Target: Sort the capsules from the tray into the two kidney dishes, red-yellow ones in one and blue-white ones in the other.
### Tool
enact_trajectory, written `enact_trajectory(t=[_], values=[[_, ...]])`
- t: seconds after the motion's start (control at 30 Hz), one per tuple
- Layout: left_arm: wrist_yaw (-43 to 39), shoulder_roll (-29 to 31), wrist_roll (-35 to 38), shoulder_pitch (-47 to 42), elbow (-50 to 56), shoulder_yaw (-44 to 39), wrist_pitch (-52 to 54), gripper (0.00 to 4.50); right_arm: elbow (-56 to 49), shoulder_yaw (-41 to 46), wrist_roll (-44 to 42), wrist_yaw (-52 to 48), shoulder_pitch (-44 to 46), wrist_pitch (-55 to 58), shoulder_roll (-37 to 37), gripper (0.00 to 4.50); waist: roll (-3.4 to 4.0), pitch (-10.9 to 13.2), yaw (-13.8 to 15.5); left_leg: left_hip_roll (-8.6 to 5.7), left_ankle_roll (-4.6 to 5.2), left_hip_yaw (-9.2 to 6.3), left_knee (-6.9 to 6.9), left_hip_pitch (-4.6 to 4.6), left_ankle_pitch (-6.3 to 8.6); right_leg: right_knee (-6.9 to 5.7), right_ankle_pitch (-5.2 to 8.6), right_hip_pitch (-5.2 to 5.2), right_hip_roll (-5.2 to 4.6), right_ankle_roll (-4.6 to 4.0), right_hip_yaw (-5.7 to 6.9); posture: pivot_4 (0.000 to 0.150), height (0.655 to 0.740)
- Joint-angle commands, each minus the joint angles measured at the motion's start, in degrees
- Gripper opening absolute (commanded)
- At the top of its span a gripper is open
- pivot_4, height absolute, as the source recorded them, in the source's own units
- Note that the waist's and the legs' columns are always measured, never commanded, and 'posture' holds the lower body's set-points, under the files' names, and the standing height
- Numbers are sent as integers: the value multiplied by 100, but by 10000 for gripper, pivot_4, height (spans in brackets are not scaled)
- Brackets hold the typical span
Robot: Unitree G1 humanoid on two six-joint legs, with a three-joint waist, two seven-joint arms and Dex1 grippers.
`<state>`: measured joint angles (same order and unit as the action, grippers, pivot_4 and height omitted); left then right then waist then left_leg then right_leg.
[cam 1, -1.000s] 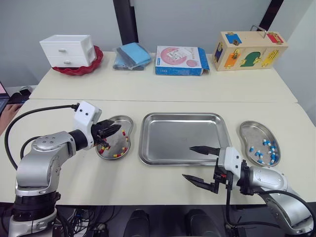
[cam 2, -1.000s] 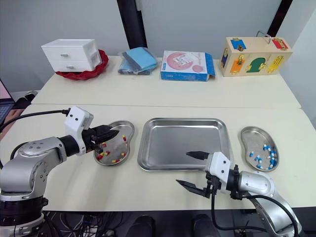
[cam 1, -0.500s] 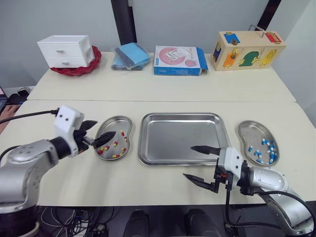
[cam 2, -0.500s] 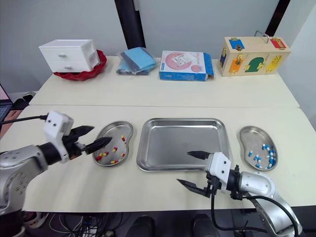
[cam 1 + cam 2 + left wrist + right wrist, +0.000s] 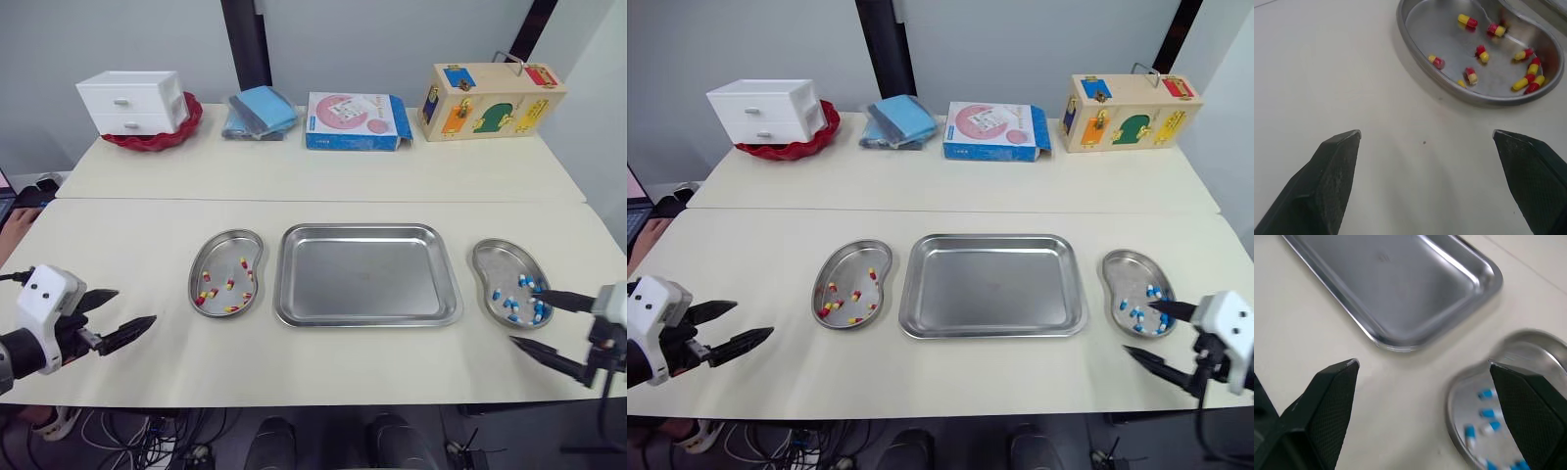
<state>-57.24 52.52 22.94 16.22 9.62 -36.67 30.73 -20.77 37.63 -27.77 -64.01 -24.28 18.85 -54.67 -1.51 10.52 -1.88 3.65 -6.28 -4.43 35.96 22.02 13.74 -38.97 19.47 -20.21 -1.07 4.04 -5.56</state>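
The steel tray (image 5: pixel 364 274) lies in the middle of the near table with no capsules in it. To its left a kidney dish (image 5: pixel 225 285) holds several red-yellow capsules (image 5: pixel 1477 54). To its right another kidney dish (image 5: pixel 510 296) holds several blue-white capsules (image 5: pixel 1140 305). My left gripper (image 5: pixel 120 315) hangs open and empty at the table's near left edge, well away from the left dish. My right gripper (image 5: pixel 542 320) is open and empty at the near right edge, just in front of the right dish.
On the far table stand a white drawer box (image 5: pixel 133 100) on a red plate, folded blue cloths (image 5: pixel 261 110), a blue and pink box (image 5: pixel 355 119) and a wooden lock box (image 5: pixel 495 100). A seam (image 5: pixel 323 201) runs between the two tables.
Both arms have moved outward: the left gripper left the red-yellow dish and moved out left, the right gripper moved from the tray's front to the far right.
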Motion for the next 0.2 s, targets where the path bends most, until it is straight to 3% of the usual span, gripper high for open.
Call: enact_trajectory(t=[0.03,0.2], values=[[-76,176,-149,197,-1,-185,-183,44782,414,368,114,-474,19,-226,-328,45000,1,1,-12,0,0,1,-1,0,0,0,0,-1,0,0,-1,1500,7400],[-84,193,-118,116,-199,-178,-254,44782,836,277,286,-669,229,-397,-501,45000,-1,4,-12,0,0,1,-2,1,0,0,1,-1,0,-1,-1,1500,7400]])
